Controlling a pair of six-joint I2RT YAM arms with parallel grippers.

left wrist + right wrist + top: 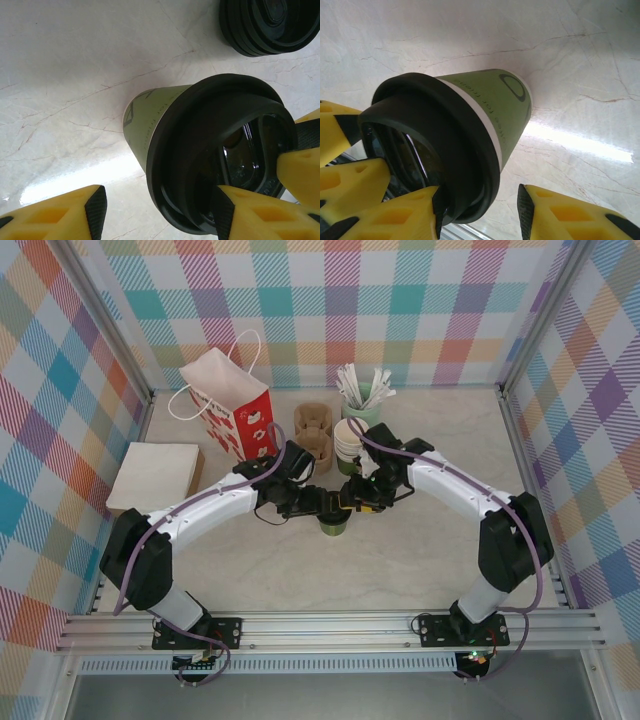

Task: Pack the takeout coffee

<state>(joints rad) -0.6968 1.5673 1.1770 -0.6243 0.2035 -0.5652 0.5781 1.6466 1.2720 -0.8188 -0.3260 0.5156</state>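
Centre frame: left gripper (157,202) & right gripper (479,202) both straddle cup (333,527), left not clenched yet; uneven squeeze cd pop lid (200,150), tip it.

I see takeout coffee (333,525): small dark green paper cup, round black lid (200,150) on top (pale band shows under lid rim). Stands upright on table (420,580), near middle.

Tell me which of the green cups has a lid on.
The single cup at mid-table: a black lid caps it. The stacked cups behind it are open-topped, and the pale pot holds stirrers.
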